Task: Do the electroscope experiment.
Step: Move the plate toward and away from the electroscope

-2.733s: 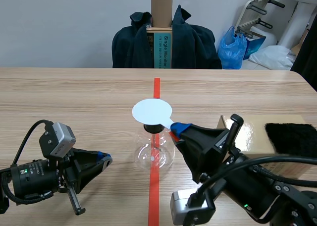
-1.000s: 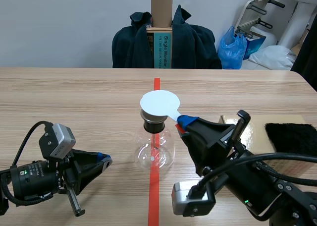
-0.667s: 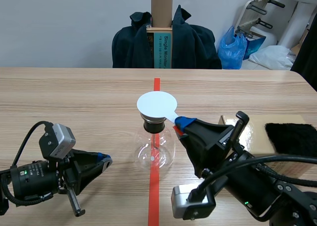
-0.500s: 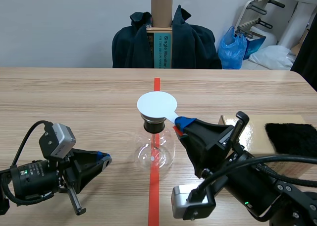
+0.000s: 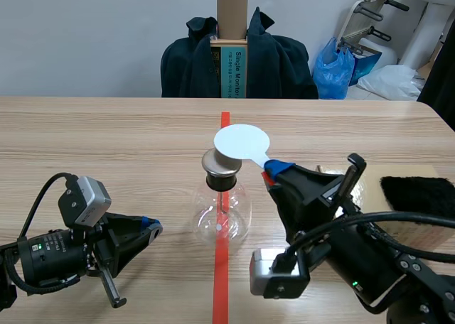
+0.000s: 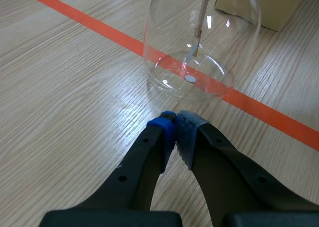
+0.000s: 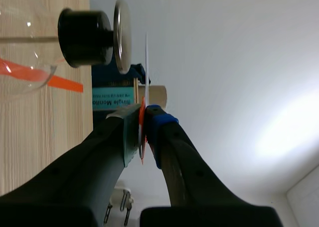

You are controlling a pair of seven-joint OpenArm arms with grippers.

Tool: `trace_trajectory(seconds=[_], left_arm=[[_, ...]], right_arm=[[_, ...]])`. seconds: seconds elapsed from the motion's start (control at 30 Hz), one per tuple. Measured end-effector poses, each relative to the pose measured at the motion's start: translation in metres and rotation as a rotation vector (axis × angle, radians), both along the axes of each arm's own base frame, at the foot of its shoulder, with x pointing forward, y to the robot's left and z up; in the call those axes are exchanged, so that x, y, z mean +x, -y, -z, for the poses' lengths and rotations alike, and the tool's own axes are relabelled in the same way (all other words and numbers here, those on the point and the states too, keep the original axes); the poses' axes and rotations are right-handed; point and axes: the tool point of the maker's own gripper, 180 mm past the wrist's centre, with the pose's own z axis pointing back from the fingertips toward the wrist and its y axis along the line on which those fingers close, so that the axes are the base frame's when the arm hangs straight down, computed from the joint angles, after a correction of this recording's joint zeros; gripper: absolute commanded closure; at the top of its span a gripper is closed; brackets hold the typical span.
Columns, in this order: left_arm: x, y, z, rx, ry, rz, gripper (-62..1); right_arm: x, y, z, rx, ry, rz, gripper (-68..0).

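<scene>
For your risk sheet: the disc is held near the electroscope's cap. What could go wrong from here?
The right gripper pinches only the thin stem of the white disc, so it might twist or slip. The disc hangs close to the metal cap of the glass flask; a bump could tip the flask, which the shut left gripper is not steadying.

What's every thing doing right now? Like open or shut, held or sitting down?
flask: upright on the table, metal cap on top.
disc: held just above the cap, not touching it.
right claw: shut on the disc.
left claw: shut, empty, low near the flask.
cloth: lying on the box.
</scene>
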Motion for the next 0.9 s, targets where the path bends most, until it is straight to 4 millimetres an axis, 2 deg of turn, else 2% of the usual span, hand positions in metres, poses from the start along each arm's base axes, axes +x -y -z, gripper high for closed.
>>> trace_trajectory(seconds=[0.27, 0.57, 0.9], left_arm=[[0.000, 0.000, 0.000, 0.000, 0.000, 0.000, -2.7], [0.000, 0.000, 0.000, 0.000, 0.000, 0.000, -2.7], [0.000, 0.000, 0.000, 0.000, 0.000, 0.000, -2.7]], right_arm=[[0.019, 0.026, 0.000, 0.010, -0.009, 0.177, -0.8], [0.027, 0.043, 0.001, 0.015, -0.014, 0.281, -0.8], [0.026, 0.039, 0.001, 0.013, -0.013, 0.257, -0.8]])
